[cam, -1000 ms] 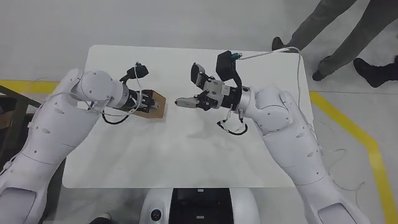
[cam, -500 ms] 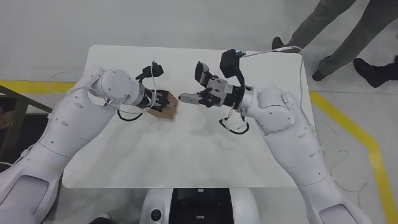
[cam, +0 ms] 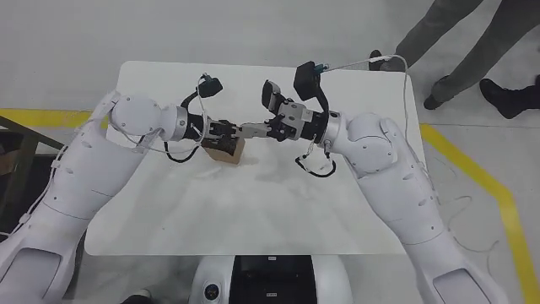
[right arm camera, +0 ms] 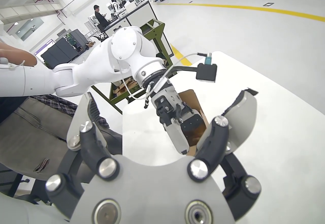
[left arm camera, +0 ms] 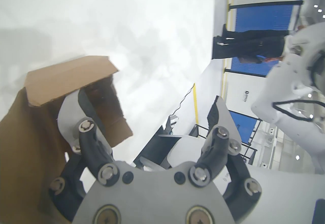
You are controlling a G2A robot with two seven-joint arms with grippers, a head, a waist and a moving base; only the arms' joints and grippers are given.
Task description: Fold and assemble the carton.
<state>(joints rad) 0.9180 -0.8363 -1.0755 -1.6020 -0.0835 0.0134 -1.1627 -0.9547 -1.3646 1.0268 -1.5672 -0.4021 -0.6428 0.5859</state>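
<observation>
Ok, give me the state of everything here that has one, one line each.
carton: open, flaps not folded shut.
left gripper: open, one finger inside the carton.
right gripper: open, empty, close to the carton.

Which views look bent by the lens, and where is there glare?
Right wrist view: the yellow floor line bows, a wide-lens bend. Left wrist view: the table glares near-white beside the carton. Top view: the table's edges run straight, evenly lit.
</observation>
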